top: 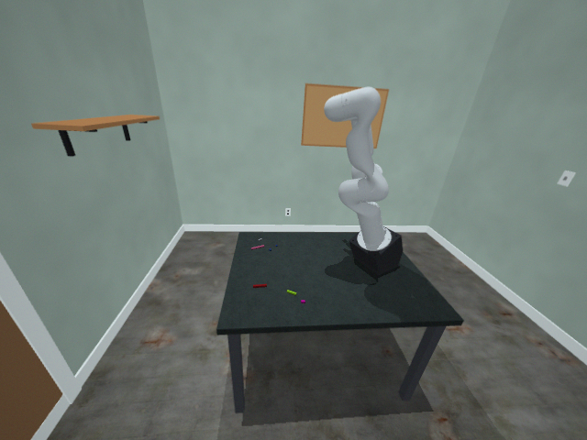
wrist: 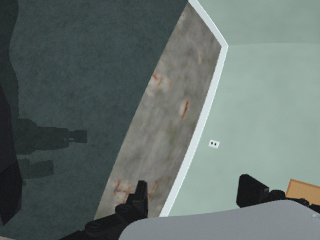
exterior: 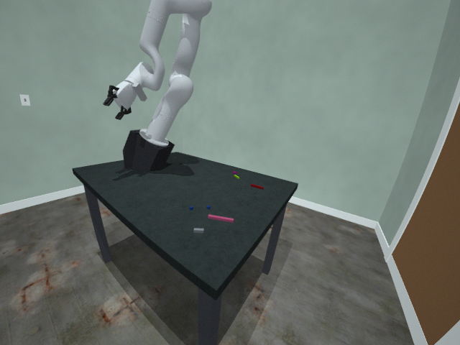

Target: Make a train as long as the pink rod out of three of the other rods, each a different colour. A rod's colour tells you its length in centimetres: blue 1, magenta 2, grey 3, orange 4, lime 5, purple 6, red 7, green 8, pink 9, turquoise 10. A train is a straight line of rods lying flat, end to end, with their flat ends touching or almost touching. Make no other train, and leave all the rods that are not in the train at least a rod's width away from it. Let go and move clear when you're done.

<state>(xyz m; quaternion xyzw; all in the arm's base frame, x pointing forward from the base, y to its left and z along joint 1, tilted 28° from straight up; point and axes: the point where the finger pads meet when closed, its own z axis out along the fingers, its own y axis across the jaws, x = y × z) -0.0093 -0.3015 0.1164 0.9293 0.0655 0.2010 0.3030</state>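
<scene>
The pink rod (top: 257, 247) (exterior: 221, 218) lies flat near one side of the dark table (top: 331, 313) (exterior: 148, 192) (wrist: 80, 60). A short grey rod (top: 260, 238) (exterior: 198, 230) and two small blue rods (exterior: 191, 208) (exterior: 208, 207) lie close to it, each apart. A red rod (top: 259, 285) (exterior: 256, 186), a lime rod (top: 291, 291) (exterior: 236, 176) and a tiny magenta rod (top: 303, 301) (exterior: 234, 172) lie apart near another side. My gripper (exterior: 114, 108) (wrist: 194, 194) is open and empty, high above the table near the arm's base, far from all rods.
The arm's black base (top: 376, 256) (exterior: 143, 154) stands at the table's corner area. A wooden shelf (top: 94, 123) and a cork board (top: 317, 118) hang on the walls, well away from the table.
</scene>
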